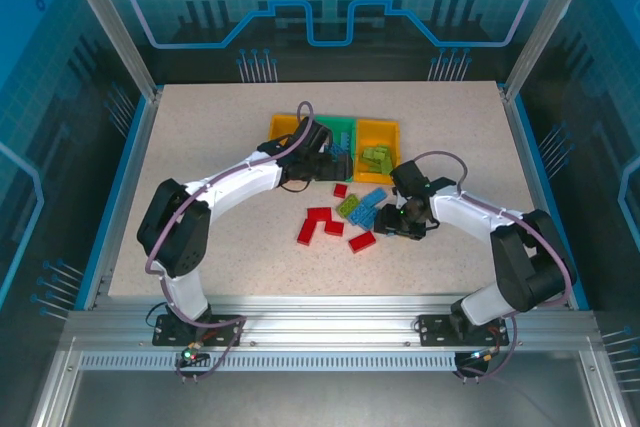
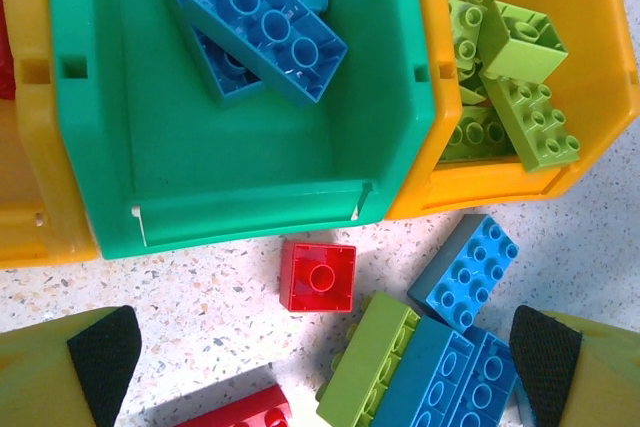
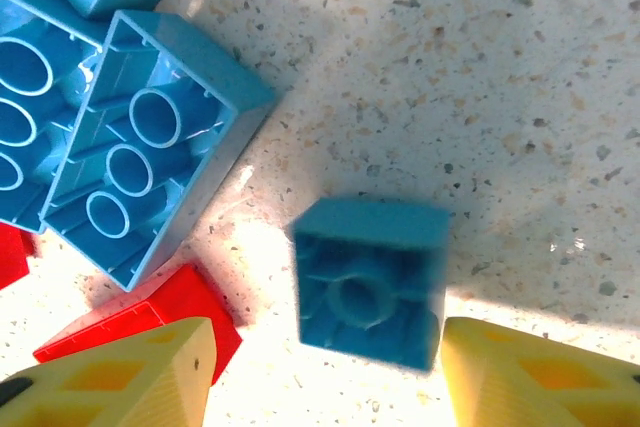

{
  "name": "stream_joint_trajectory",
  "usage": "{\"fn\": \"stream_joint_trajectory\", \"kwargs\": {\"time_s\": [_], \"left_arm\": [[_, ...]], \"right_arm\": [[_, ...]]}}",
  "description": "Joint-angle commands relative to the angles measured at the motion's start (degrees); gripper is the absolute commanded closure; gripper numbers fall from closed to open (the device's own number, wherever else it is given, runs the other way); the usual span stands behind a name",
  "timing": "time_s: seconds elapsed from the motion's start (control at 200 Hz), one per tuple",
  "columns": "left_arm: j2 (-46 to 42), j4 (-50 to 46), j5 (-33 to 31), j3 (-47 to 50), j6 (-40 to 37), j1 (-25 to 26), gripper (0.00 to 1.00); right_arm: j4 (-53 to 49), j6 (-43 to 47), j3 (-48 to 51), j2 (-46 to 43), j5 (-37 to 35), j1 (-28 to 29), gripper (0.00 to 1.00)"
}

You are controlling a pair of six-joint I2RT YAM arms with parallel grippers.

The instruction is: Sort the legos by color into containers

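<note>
Left tool (image 2: 322,362): black-padded fingers (image 2: 100,362) wide apart, nothing gripped, hanging over the speckled surface (image 2: 200,297) just in front of the bin row.

- 12 o'clock, close: red square plastic brick (image 2: 319,276) on the surface, one round socket showing.
- 12 o'clock, beyond it: green plastic bin (image 2: 100,147) holding blue plastic bricks (image 2: 268,25), sockets up, stacked loosely.
- 1–2 o'clock: right yellow-orange plastic bin (image 2: 610,7) touching the green one, with light green studded bricks (image 2: 520,97) piled inside.
- 10 o'clock: left yellow-orange plastic bin (image 2: 30,197), against the green bin's other side. Its contents are hard to make out.
- 2 o'clock: blue studded brick (image 2: 465,269) on the surface, just beside the right bin's front.
- Between the fingers, toward the 3 o'clock side: long light green brick (image 2: 370,362) lying flush against long blue bricks (image 2: 440,377).
- 7 o'clock: red brick edge (image 2: 235,412).

Right tool (image 3: 325,347): yellow fingers (image 3: 130,377) apart, not clamped.

- A small blue square brick (image 3: 370,282), blurred and hollow side to the camera, sits between them. There is a clear gap to the left finger. It is close to the right finger, but contact cannot be told.
- 10 o'clock: large blue brick (image 3: 150,167), hollow side up, touching another blue one.
- 8 o'clock: flat red brick (image 3: 140,322), partly behind the left finger.

Top view:

- Left tool (image 1: 335,165) is at the 12 o'clock edge of the loose pile, by the bins.
- Right tool (image 1: 392,224) is at the pile's 3–4 o'clock side.
- Red bricks (image 1: 318,222) lie at the pile's 7 o'clock side.
</note>
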State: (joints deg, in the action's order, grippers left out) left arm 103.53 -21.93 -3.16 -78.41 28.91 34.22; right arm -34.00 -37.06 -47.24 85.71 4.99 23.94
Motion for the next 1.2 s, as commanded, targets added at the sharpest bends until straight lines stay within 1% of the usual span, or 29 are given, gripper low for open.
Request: {"fn": "stream_joint_trajectory", "kwargs": {"time_s": [0.0,0.195,0.51,0.585,0.695,0.785,0.835,0.9,1.015,1.191], "left_arm": [[-0.88,0.85,1.04,1.48,1.45,-0.43,0.01],[-1.35,0.74,0.71,1.75,1.16,-0.46,0.01],[-1.00,1.05,0.68,2.34,1.49,-0.49,0.01],[-0.87,1.02,0.77,2.30,1.44,-0.52,0.01],[-1.10,0.83,0.60,2.38,1.24,-0.53,0.01],[-1.56,0.69,0.09,2.81,1.24,-0.55,0.01],[-2.03,0.84,-0.50,3.39,1.33,-0.54,0.01],[-2.92,1.09,-1.14,4.15,1.53,-0.54,0.01],[-4.74,1.73,-1.85,5.58,1.85,-0.53,0.01],[-7.78,1.57,-4.03,9.03,2.56,-0.53,0.01]], "right_arm": [[-0.28,-0.37,0.89,-0.99,0.54,-0.48,0.37],[-0.15,1.41,-0.17,2.28,-0.10,-0.95,0.37],[-0.59,2.34,-0.74,4.27,-2.55,-1.53,0.38],[-0.96,2.51,-1.33,5.00,-3.58,-1.53,0.42],[-2.18,3.37,-2.21,5.87,-5.46,-1.53,0.54],[-2.78,3.91,-2.58,5.74,-6.19,-1.58,0.66],[-3.14,4.25,-2.81,5.22,-6.34,-1.53,0.70],[-4.08,4.92,-2.80,4.16,-6.61,-1.45,0.70],[-6.62,7.49,-7.48,1.82,-7.36,-0.45,0.71],[-9.68,11.66,-17.78,1.05,-6.82,2.64,0.72]]}}
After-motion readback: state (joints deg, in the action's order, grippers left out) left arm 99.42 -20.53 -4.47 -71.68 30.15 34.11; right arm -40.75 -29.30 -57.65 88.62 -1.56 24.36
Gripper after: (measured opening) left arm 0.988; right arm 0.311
